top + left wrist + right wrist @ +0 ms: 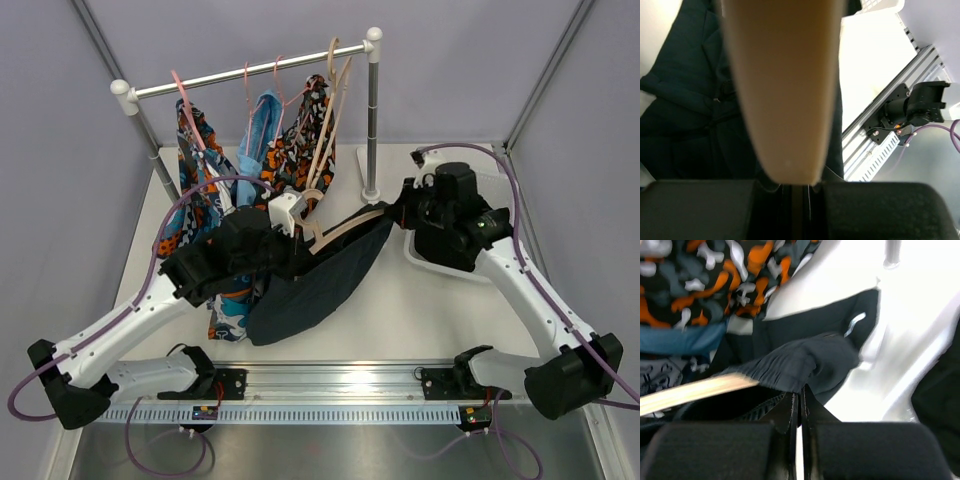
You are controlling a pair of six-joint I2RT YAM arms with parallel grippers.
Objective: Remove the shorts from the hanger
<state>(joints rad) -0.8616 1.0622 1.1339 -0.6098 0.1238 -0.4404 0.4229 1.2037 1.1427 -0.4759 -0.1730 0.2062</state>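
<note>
A wooden hanger (350, 225) is held well above the table with a pair of dark shorts (320, 280) draped from it. My left gripper (288, 238) is shut on the hanger near its middle; in the left wrist view the beige hanger (785, 85) fills the space above the left gripper (792, 187), with the shorts (685, 100) behind. My right gripper (393, 212) is at the hanger's right end. In the right wrist view the right gripper (800, 390) is shut on the lower edge of the shorts' gathered waistband (805, 360), beside the hanger (695, 390). Camouflage shorts (305, 150) hang on the rail.
The rail (250, 72) on its upright pole (372, 110) also carries a teal-blue-orange patterned garment (195, 170), a light blue garment (262, 125) and bare hangers (335, 110). A white tray (420, 255) lies under the right arm. The slotted rail (320, 380) runs along the near edge.
</note>
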